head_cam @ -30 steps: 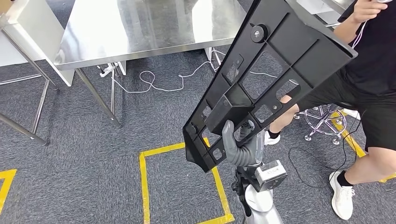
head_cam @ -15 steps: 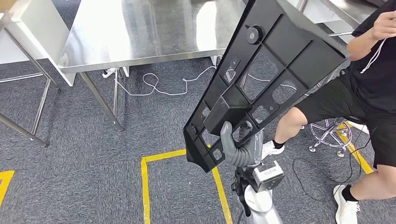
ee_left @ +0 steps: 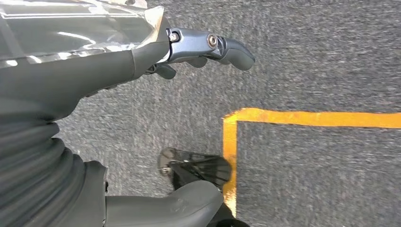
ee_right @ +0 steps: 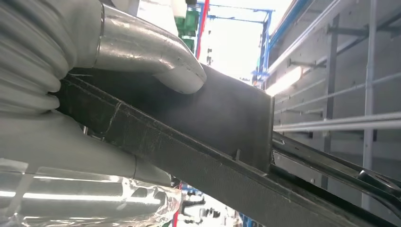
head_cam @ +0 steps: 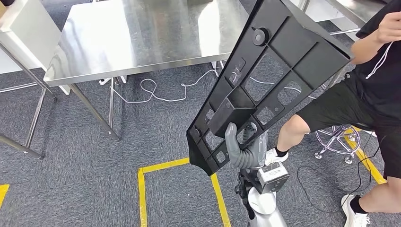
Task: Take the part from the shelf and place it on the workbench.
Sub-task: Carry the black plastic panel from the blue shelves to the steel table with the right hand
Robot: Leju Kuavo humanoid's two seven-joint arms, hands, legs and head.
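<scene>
Right hand (head_cam: 242, 147) gripping the black part (head_cam: 269, 75) by its lower end, thumb pressed on a raised block. Part tilted up, held over the carpet near the steel workbench (head_cam: 137, 38). Left hand (ee_left: 208, 47) hanging empty above yellow floor tape (ee_left: 302, 117), fingers open.

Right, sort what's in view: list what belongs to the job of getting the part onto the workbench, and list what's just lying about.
Belongs to the job:
- black part, tilted, off the floor
- right hand, gripping the part's lower end
- steel workbench, ahead

Just lying about:
- white cable on the carpet under the workbench
- yellow floor tape
- person beside the part
- stool base
</scene>
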